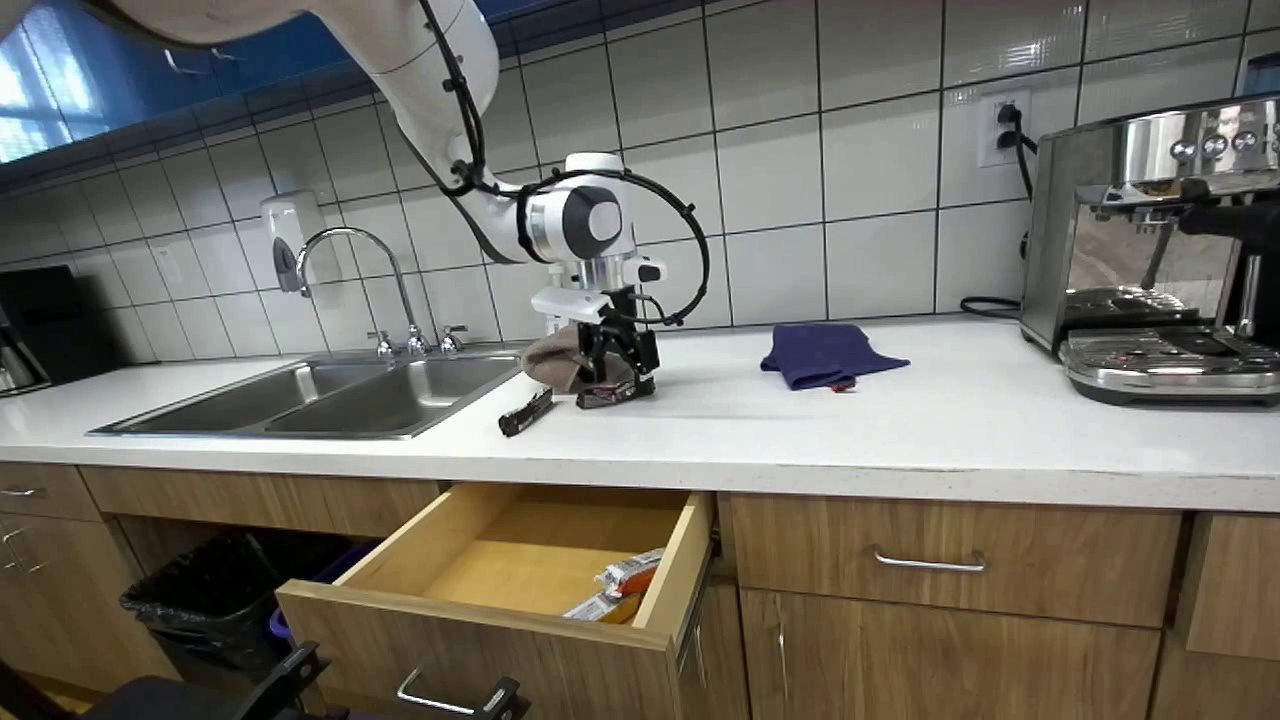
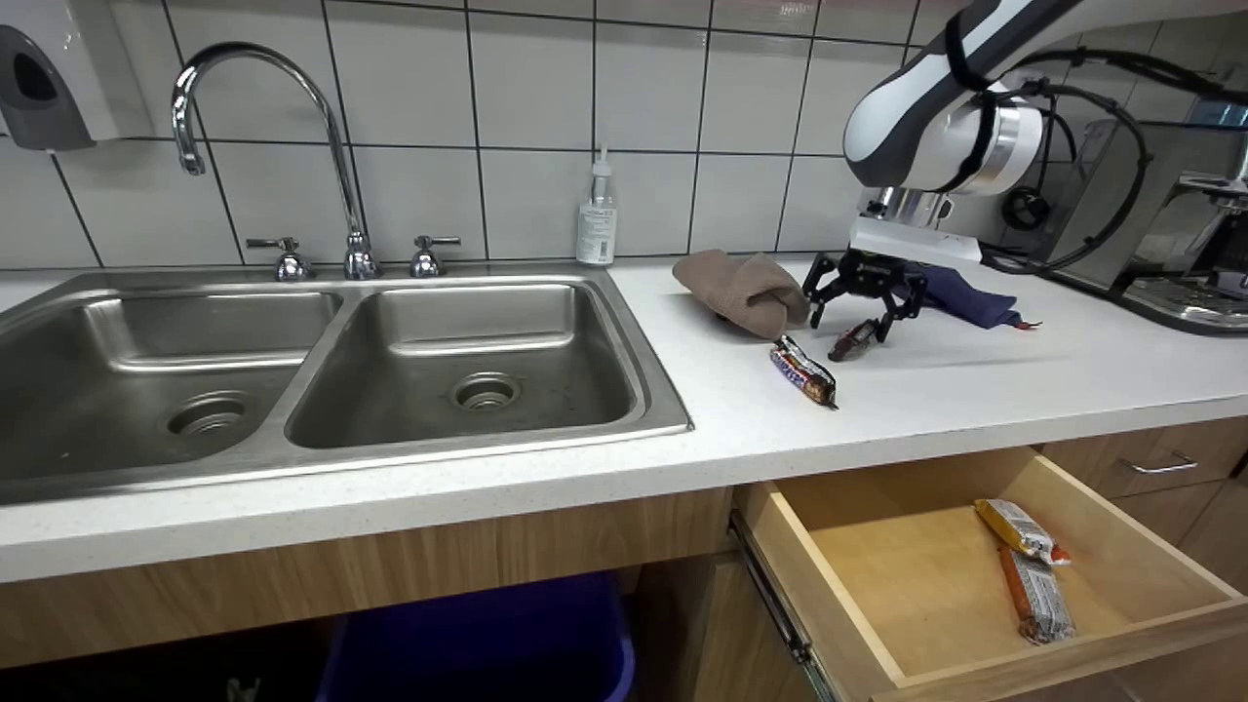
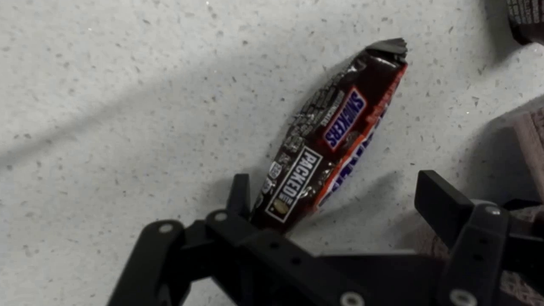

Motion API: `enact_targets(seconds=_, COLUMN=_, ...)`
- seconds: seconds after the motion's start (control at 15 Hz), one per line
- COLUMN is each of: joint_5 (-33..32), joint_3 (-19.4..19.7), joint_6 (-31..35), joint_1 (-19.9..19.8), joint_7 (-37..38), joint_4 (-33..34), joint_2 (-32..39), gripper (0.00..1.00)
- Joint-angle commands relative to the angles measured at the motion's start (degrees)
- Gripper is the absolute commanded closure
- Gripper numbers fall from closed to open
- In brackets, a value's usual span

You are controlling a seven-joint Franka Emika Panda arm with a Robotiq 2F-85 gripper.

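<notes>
My gripper (image 3: 333,191) is open low over the white counter, its jaws wide apart. Below it lies a dark brown Snickers bar (image 3: 335,136), also visible as the bar (image 2: 854,339) in an exterior view. The bar's near end runs under the left finger in the wrist view; whether they touch I cannot tell. A second wrapped bar (image 2: 804,372) rests nearby, and the wrist view catches only a corner of this bar (image 3: 527,19). Close beside the gripper is a crumpled brown cloth (image 2: 741,291), seen in both exterior views.
A navy cloth (image 1: 828,355) lies on the counter, a small reddish end (image 1: 843,386) poking out. Below, a drawer (image 1: 480,600) stands pulled out, holding wrapped bars (image 2: 1038,595). Around are a double sink (image 2: 322,351), a pump bottle (image 2: 597,219) and a coffee machine (image 1: 1170,240).
</notes>
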State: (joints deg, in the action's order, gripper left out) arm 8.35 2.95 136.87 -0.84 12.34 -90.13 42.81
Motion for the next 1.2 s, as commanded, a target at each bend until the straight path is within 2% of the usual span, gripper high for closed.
enact_targets(seconds=0.0, joint_5=-0.77, joint_3=0.46, joint_6=-3.49, joint_1=0.30, joint_7=1.73, joint_4=4.33, joint_2=2.18, gripper=0.00)
enact_targets(seconds=0.2, joint_5=-0.75, joint_3=0.47, joint_6=-3.98, joint_1=0.22, joint_7=1.64, joint_4=5.21, joint_2=2.83, gripper=0.00)
enact_targets(seconds=0.27, joint_5=-0.74, joint_3=0.45, joint_6=-4.05, joint_1=0.19, joint_7=1.56, joint_4=5.39, joint_2=2.96, gripper=0.25)
enact_targets(seconds=0.33, joint_5=-0.75, joint_3=0.46, joint_6=-4.15, joint_1=0.16, joint_7=1.50, joint_4=5.63, joint_2=3.14, gripper=0.26)
enact_targets(seconds=0.4, joint_5=-0.73, joint_3=0.45, joint_6=-4.23, joint_1=0.11, joint_7=1.44, joint_4=5.79, joint_2=3.23, gripper=0.33)
enact_targets(seconds=0.87, joint_5=-0.67, joint_3=0.77, joint_6=-4.33, joint_1=-0.13, joint_7=1.06, joint_4=5.40, joint_2=2.32, gripper=0.88)
enact_targets(seconds=0.93, joint_5=-0.60, joint_3=0.68, joint_6=-4.07, joint_1=-0.15, joint_7=0.90, joint_4=4.87, joint_2=1.91, gripper=0.93)
enact_targets(seconds=1.13, joint_5=-0.34, joint_3=0.38, joint_6=-3.06, joint_1=-0.24, joint_7=0.37, joint_4=2.96, joint_2=0.42, gripper=0.94)
